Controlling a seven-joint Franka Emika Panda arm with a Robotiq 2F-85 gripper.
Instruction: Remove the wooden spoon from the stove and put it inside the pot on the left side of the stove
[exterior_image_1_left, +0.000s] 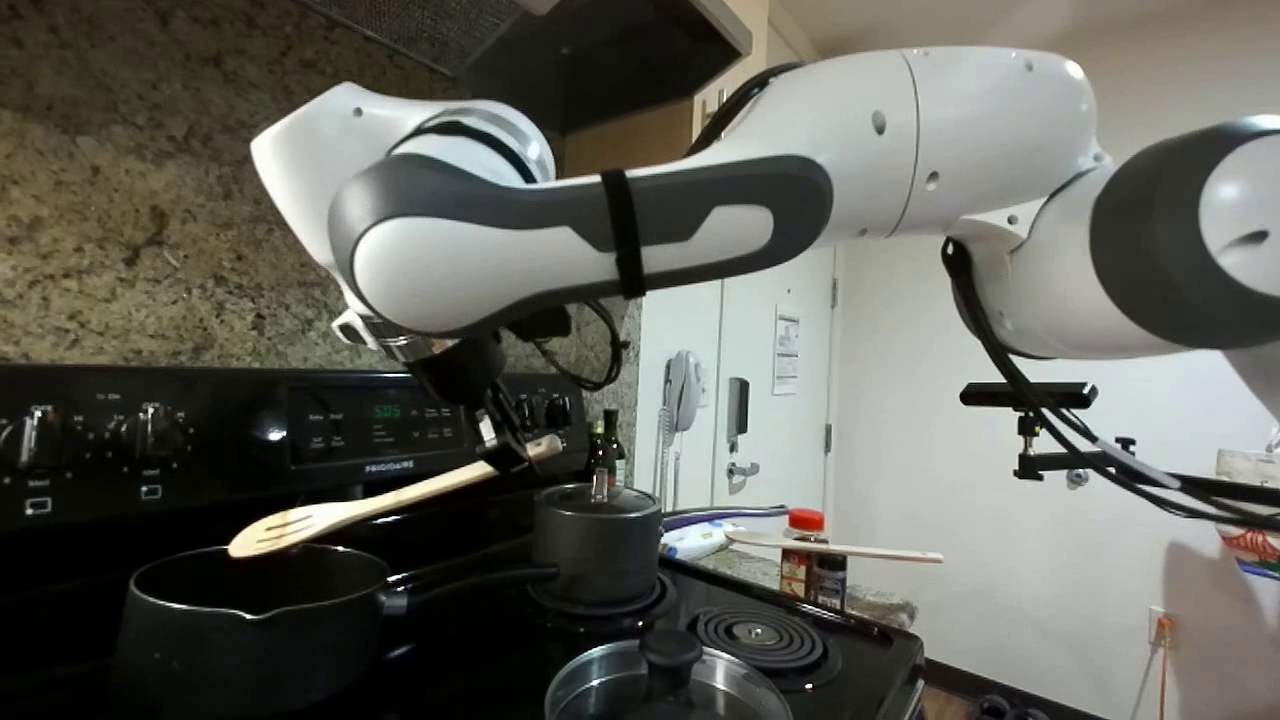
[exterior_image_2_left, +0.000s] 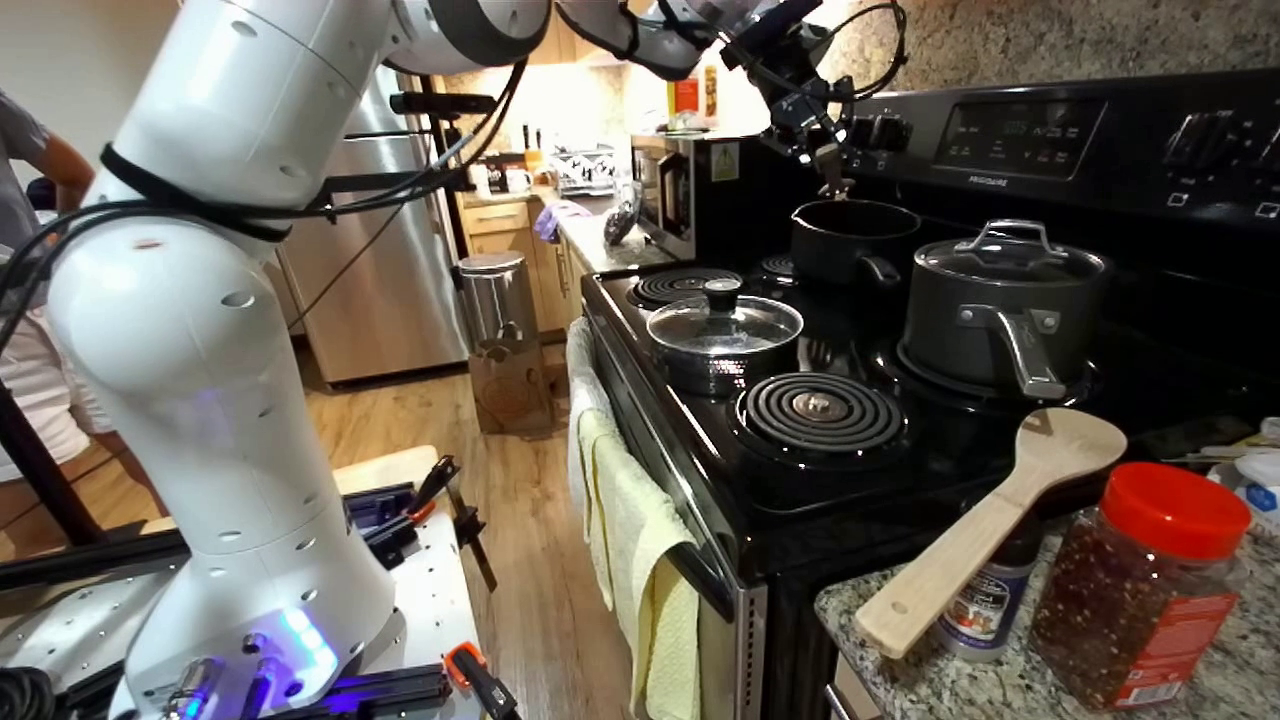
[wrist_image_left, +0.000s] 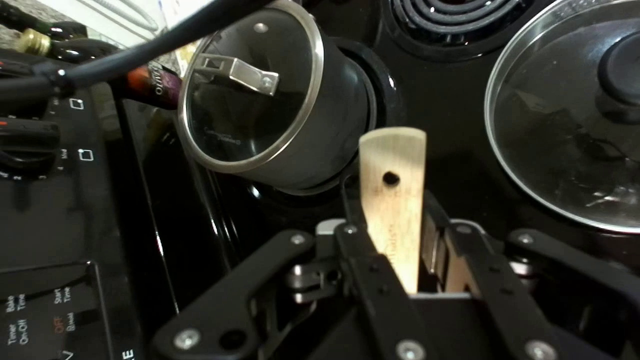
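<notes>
The wooden spoon (exterior_image_1_left: 400, 495) is in the air, tilted, with its slotted oval end lower at the left. That end overlaps the far rim of the big black open pot (exterior_image_1_left: 240, 650) in an exterior view; I cannot tell if they touch. My gripper (exterior_image_1_left: 507, 455) is shut on the spoon's handle near its holed end, which shows between the fingers in the wrist view (wrist_image_left: 392, 155). The pot also shows in an exterior view (exterior_image_2_left: 850, 250), below my gripper (exterior_image_2_left: 822, 165). The pot is out of the wrist view. The black stove (exterior_image_2_left: 680, 450) lies below.
A lidded pot (exterior_image_2_left: 1000, 340) stands at the back of the stove, close to my gripper in the wrist view (wrist_image_left: 330, 135). A glass-lidded pan (exterior_image_2_left: 725, 350) sits in front. Another wooden spoon (exterior_image_2_left: 960, 560) rests across jars. The control panel (exterior_image_1_left: 400, 440) rises behind.
</notes>
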